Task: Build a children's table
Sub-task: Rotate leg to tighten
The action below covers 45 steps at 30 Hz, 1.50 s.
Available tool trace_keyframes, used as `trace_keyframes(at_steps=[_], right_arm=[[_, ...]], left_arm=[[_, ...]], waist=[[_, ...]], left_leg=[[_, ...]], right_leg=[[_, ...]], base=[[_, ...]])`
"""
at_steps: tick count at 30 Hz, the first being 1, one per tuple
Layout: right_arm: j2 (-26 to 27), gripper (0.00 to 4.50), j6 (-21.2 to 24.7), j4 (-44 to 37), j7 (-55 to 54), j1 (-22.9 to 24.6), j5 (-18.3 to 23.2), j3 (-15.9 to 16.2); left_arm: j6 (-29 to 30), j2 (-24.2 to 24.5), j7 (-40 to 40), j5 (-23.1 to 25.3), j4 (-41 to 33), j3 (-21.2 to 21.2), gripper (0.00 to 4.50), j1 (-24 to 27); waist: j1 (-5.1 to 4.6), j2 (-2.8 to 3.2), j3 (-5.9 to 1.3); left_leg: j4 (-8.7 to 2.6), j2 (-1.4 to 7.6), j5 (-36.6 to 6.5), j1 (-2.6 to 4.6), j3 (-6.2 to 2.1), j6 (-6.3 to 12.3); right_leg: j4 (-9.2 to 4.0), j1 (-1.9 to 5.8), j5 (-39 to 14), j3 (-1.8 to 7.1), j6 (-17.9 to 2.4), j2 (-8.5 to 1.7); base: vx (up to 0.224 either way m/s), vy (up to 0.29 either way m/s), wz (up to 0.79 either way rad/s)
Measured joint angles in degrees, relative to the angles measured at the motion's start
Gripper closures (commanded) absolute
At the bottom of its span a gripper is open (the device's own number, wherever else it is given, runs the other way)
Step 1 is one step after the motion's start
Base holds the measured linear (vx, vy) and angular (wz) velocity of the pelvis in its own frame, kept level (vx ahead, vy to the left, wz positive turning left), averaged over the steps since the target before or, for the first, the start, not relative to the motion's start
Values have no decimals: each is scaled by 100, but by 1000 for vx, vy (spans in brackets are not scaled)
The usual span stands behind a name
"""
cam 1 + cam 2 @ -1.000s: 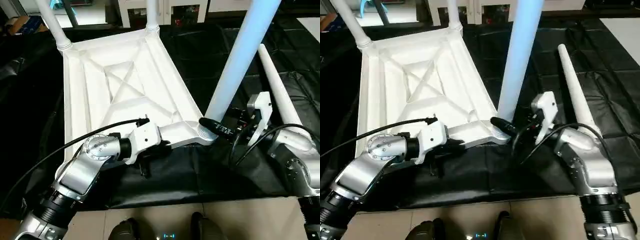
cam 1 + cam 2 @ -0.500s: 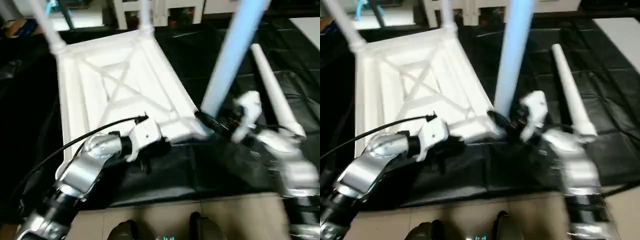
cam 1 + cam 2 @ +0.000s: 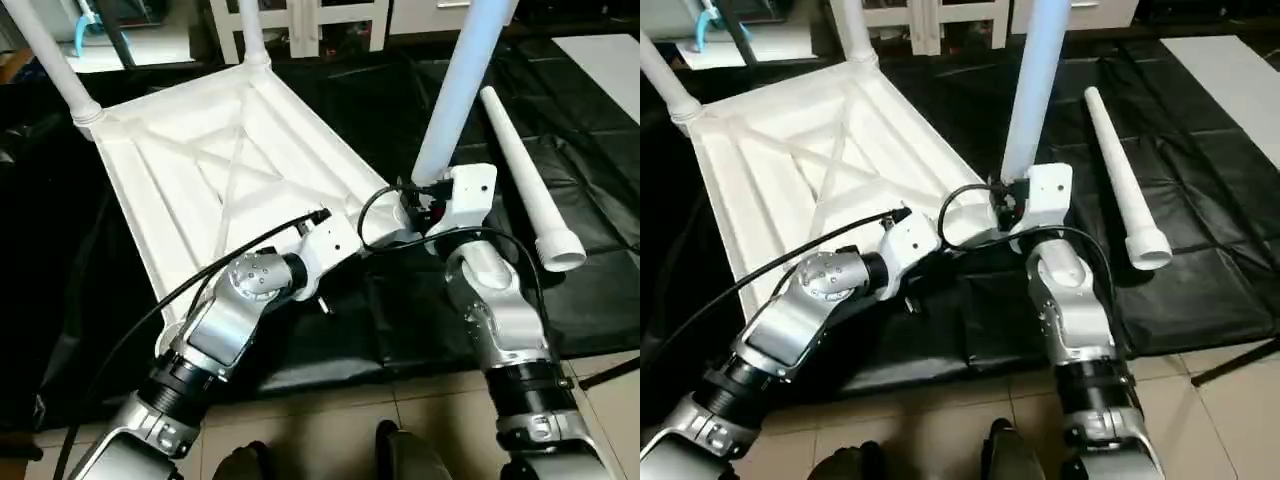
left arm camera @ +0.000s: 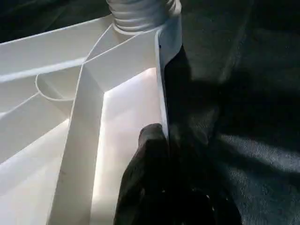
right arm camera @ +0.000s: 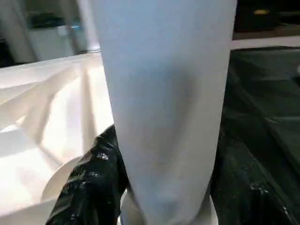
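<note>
The right gripper (image 5: 159, 187) has its jaws closed around the base of an upright leg (image 3: 455, 100), its black fingers (image 5: 89, 183) pressed on either side of the white tube just above the corner socket (image 4: 140, 14) it stands in; in the left eye view this grip sits right of the frame's centre, with the leg rising from there to the top edge. The left gripper (image 4: 166, 178) has its jaws clamped on the near rim of the table top (image 3: 200, 170), one finger inside the wall and the other outside it, close to that same corner socket; in the left eye view the silver left forearm runs from the lower left up to the middle of the frame. The table top lies upside down, its X-ribbed underside facing up, filling the upper left and centre of the frame on a black mat (image 3: 590, 290) spread over a work table. Two more legs stand in the far corners: one (image 3: 50, 60) at the upper left and one (image 3: 250, 30) at the top centre. A fourth, loose leg (image 3: 520, 170) lies on the mat at the right of the frame, apart from the table top, its wide end nearer the bottom. Pale floor tiles (image 3: 340, 410) show along the bottom edge, and white shelving (image 3: 300, 15) stands at the top of the frame.
</note>
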Motion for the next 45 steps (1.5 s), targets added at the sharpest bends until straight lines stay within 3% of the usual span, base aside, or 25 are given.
trace_keyframes(at_steps=[1,2,3,7,11,14,18,19,22,26,29,39,40,45], right_arm=[[-175,252,1,-88,347,89,90,3],[-275,197,3,-154,560,144,136,1],[-356,183,35,-214,754,186,225,1],[-1522,163,607,-1131,2570,811,989,84],[-2027,133,908,-1415,3282,1007,1289,-27],[-2238,98,1018,-1495,3596,1093,1408,-89],[-2316,64,1015,-1501,3611,1091,1406,-100],[-2316,51,1014,-1506,3599,1088,1401,-101],[-2309,48,1024,-1526,3537,1080,1373,-163],[-2264,48,1047,-1574,3492,1012,1373,-176],[-2259,48,1050,-1574,3480,1013,1371,-176],[-2249,48,1064,-1603,3476,1027,1352,-176],[-2249,48,1065,-1603,3476,1027,1352,-176],[-2248,48,1074,-1603,3476,1027,1351,-175]], left_arm=[[-70,71,-107,-53,-52,1,450,38],[-115,118,-171,-102,-91,3,450,65],[-153,162,-229,-118,-133,2,450,94],[-574,711,-976,-450,-570,20,450,458],[-632,871,-1257,-638,-732,49,450,566],[-632,944,-1357,-720,-804,110,450,640],[-574,948,-1378,-792,-803,160,450,654],[-483,907,-1416,-813,-803,205,406,652],[-253,720,-1457,-1225,-813,385,389,660],[-214,580,-1465,-1381,-984,343,350,657],[-280,577,-1437,-1264,-968,241,329,655],[-522,535,-983,-821,-514,124,329,446],[-515,522,-983,-830,-511,124,301,432],[-517,534,-1007,-765,-509,106,275,414]], waist=[[10,0,0],[18,1,0],[21,2,0],[179,45,-2],[270,68,-6],[275,69,-5],[273,72,-3],[269,74,-2],[278,76,3],[292,76,3],[297,76,3],[292,76,4],[293,76,4],[294,77,3]], left_leg=[[-3,1,0,-2,1,0],[-3,1,0,-3,2,1],[-4,2,0,-3,3,1],[-41,14,2,1,18,4],[-48,17,18,-1,21,37],[-49,17,5,0,31,58],[-42,16,6,2,35,57],[-41,15,6,2,38,57],[-38,14,5,-2,42,56],[-38,13,5,-3,42,56],[-33,15,6,-4,42,57],[-11,14,5,-8,42,56],[-11,14,5,-9,42,56],[-12,15,5,-8,41,57]], right_leg=[[1,1,3,4,-4,0],[4,0,11,4,-12,0],[9,0,17,3,-15,0],[40,5,60,6,-34,1],[39,1,24,6,-3,3],[38,-2,12,9,-17,2],[40,-2,12,14,-17,0],[40,-2,12,18,-17,-1],[40,-4,12,19,-17,-3],[39,-4,12,16,-18,-4],[40,-3,12,15,-17,-4],[48,0,13,18,-19,-7],[48,0,13,17,-19,-6],[49,0,13,15,-19,-6]], base=[[0,0,0],[0,0,0],[0,0,0],[56,-14,9],[62,-4,0],[0,0,0],[0,0,0],[0,0,0],[0,0,0],[0,0,0],[0,0,0],[0,0,0],[0,0,0],[0,0,0]])
